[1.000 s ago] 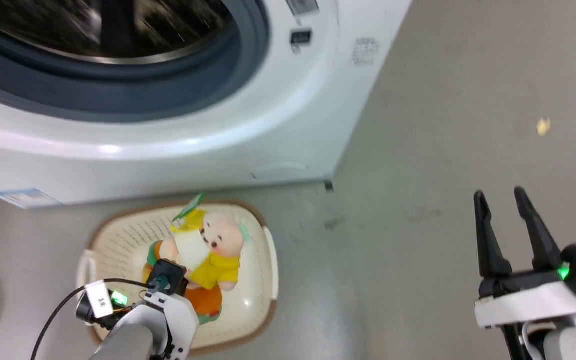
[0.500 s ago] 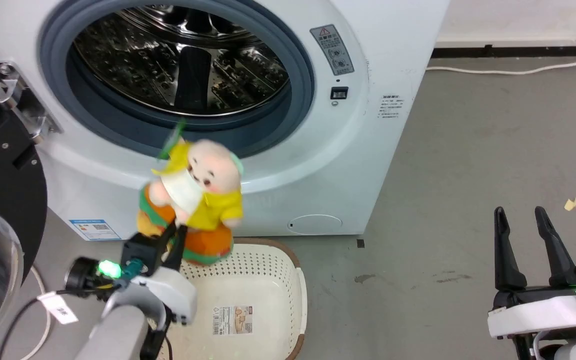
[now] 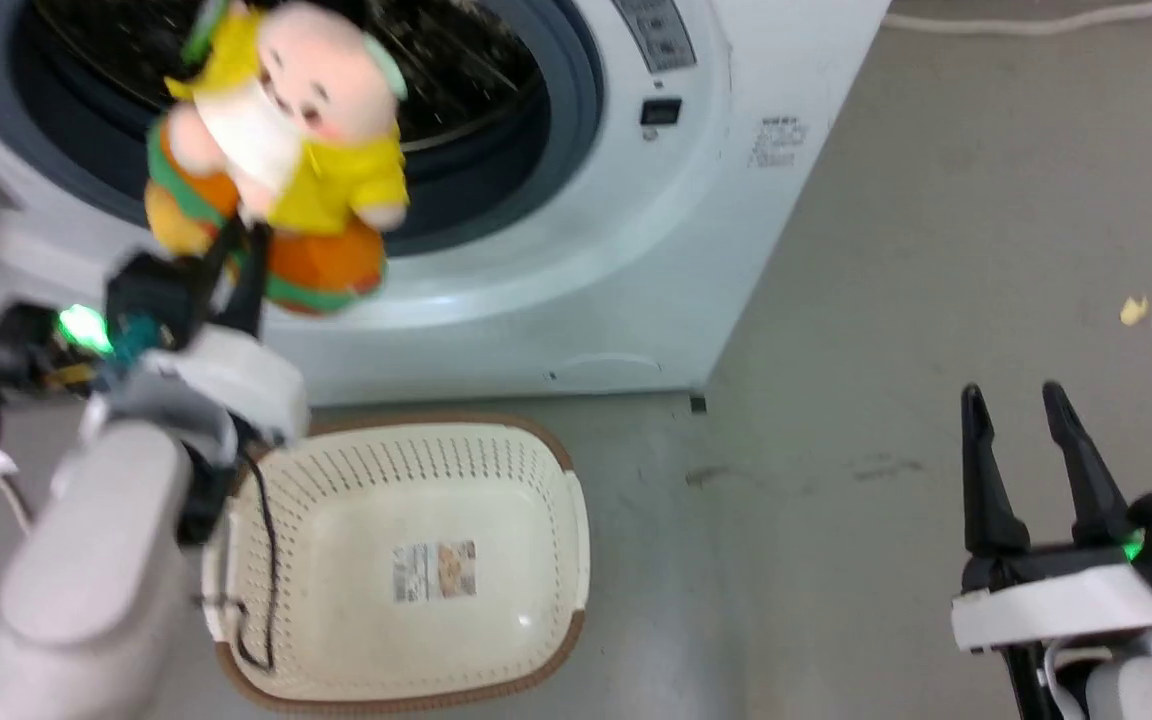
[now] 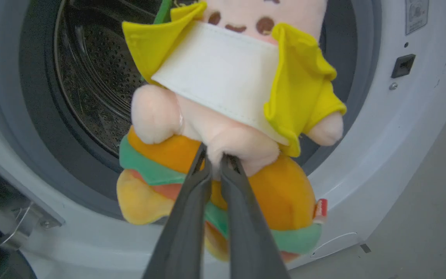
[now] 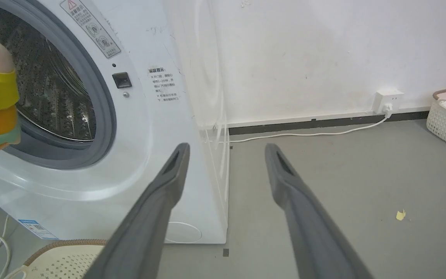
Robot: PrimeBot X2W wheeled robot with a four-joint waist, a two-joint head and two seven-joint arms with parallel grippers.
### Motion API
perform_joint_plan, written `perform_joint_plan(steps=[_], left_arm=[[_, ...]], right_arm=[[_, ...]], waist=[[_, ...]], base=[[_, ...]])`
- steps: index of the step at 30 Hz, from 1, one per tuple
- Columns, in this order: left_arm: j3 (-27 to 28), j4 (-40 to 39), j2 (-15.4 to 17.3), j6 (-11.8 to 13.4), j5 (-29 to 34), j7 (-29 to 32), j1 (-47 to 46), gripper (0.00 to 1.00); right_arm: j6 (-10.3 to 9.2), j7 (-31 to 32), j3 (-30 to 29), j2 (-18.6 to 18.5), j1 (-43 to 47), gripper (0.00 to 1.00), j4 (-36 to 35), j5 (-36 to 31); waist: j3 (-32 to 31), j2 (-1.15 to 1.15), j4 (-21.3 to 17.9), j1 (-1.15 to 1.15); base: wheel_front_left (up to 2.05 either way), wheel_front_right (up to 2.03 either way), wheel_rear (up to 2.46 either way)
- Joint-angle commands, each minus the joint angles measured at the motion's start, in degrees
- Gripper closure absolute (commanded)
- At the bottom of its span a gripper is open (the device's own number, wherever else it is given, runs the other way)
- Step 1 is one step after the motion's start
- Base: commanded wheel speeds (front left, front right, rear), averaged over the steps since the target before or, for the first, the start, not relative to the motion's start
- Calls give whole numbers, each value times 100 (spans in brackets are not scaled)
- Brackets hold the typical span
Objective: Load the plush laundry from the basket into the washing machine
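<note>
The left gripper (image 4: 213, 155), pinched shut on the plush laundry (image 3: 281, 160), holds it in front of the washing machine (image 3: 586, 270)'s open drum mouth, long axis near upright, head up. The right gripper (image 3: 1021, 400) stands spread wide and empty over bare floor (image 3: 916, 200). The basket (image 3: 561, 470) sits below the plush.

Even bright light; head view motion-blurred, glare on the washing machine (image 3: 556, 250).

Two grippers, two baskets
Left gripper (image 3: 241, 235), right gripper (image 3: 1011, 395); cream basket (image 3: 356, 470) at seven o'clock, white basket (image 5: 445, 128) at three o'clock; one washing machine (image 3: 616, 250); one plush toy (image 3: 326, 180).
</note>
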Motion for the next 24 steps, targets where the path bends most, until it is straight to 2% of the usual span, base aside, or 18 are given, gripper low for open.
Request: perform_joint_plan(steps=[1,5,16,24], left_arm=[[49,21,108,-40,54,117,-283,100],[106,279,419,-160,161,448,-1035,100],[19,1162,1220,-797,556,1358,-3671,100],[-444,2092,1220,-1077,694,2033,-5191,100]], right_arm=[[-4,-25,52,6,-163,0,-47,49],[-4,-25,140,6,-368,0,-101,146],[-4,-25,410,6,-841,0,-131,645],[-4,-25,637,6,-974,0,-132,907]], waist=[[473,0,-256,-1],[994,0,-518,-1],[2372,0,-1122,-1],[2951,0,-1349,-1]], base=[[0,0,0],[0,0,0],[0,0,0],[0,0,0]])
